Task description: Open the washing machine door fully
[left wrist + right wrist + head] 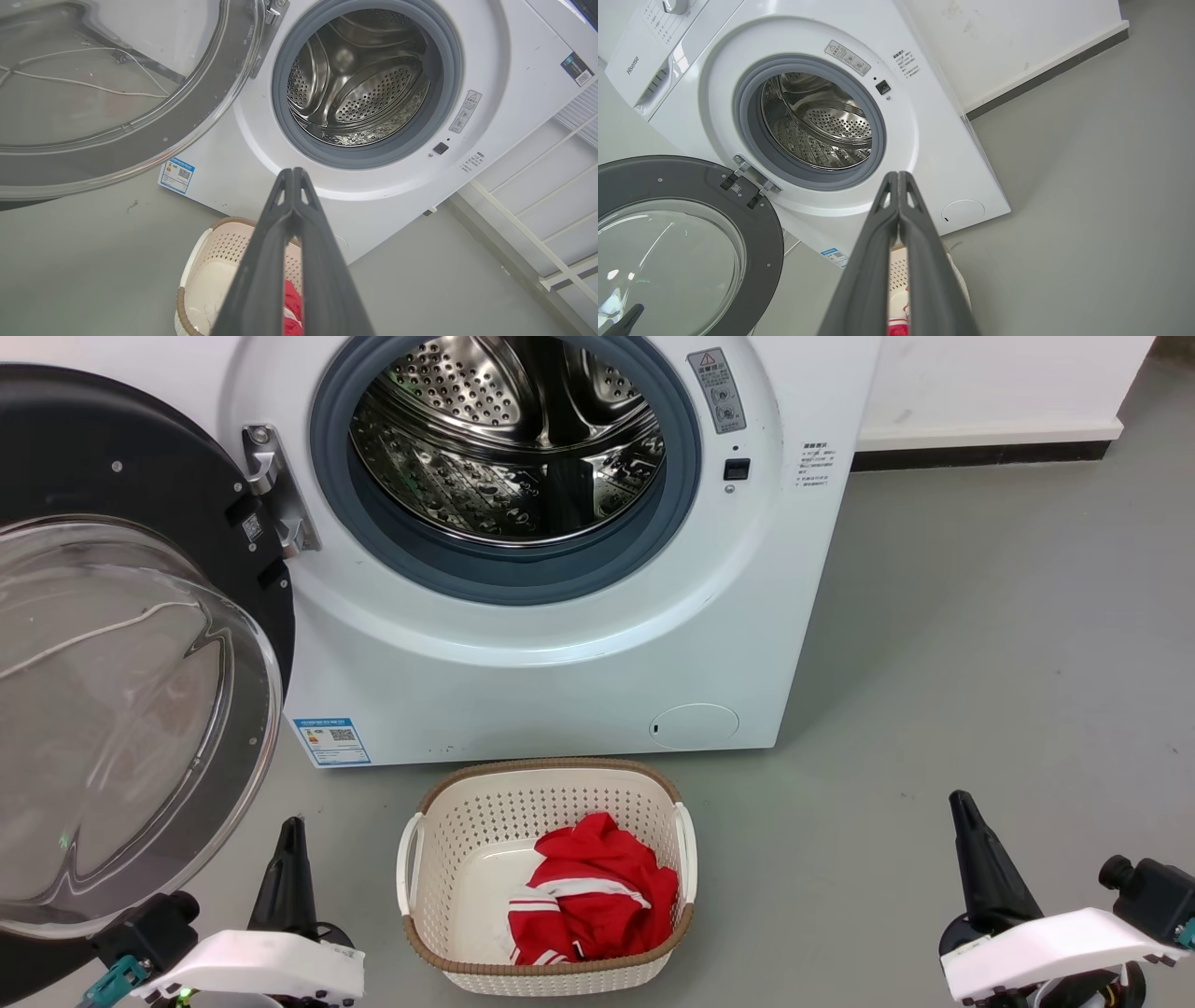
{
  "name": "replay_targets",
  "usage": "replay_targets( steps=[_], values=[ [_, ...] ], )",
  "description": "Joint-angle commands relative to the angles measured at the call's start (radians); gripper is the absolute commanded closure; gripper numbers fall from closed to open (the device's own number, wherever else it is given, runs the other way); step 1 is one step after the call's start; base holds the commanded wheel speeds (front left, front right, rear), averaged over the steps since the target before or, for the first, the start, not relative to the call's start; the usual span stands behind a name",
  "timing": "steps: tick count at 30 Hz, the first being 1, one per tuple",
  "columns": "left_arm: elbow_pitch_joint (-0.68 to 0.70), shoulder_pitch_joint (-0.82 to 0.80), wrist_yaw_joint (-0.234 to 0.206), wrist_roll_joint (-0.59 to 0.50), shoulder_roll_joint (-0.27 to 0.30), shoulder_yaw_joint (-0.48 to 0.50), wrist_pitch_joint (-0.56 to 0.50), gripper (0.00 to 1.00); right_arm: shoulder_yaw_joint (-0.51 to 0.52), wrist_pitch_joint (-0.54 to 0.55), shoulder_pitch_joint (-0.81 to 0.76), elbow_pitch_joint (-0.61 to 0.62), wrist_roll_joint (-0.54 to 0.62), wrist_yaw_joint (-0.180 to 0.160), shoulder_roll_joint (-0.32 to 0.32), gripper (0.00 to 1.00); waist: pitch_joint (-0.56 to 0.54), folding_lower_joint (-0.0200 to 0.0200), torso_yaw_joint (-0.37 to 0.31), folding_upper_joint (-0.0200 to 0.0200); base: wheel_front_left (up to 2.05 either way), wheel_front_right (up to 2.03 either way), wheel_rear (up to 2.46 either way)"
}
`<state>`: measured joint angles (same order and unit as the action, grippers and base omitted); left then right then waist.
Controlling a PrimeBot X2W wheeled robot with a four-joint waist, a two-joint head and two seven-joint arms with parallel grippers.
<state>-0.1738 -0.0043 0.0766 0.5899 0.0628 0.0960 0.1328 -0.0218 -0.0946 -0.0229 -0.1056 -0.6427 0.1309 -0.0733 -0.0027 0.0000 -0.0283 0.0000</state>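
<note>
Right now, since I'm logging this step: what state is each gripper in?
Left gripper: shut, holding nothing, not gripping the large round black-rimmed glass door.
Right gripper: shut, holding nothing.

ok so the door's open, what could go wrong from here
The washing machine door hangs wide, its glass bowl close beside the left gripper; lifting that arm might knock it. The basket sits right before the machine, so rolling forward could hit it.
</note>
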Motion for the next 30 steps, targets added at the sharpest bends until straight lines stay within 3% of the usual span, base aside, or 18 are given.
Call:
replay_targets(
  steps=[1,30],
  values=[
    [0.009,-0.030,0.006,0.042,0.004,0.001,-0.010,1.00,0.004,0.006,0.032,0.005,-0.044,0.000,-0.008,1.00,0.000,0.0000,0.000,0.0000,0.00,0.00,0.00],
    [-0.023,-0.064,0.026,0.436,-0.002,0.009,-0.106,1.00,0.031,0.067,0.073,-0.050,-0.438,0.000,-0.016,1.00,0.002,0.0000,0.009,0.0000,0.00,0.00,0.00]
  ],
)
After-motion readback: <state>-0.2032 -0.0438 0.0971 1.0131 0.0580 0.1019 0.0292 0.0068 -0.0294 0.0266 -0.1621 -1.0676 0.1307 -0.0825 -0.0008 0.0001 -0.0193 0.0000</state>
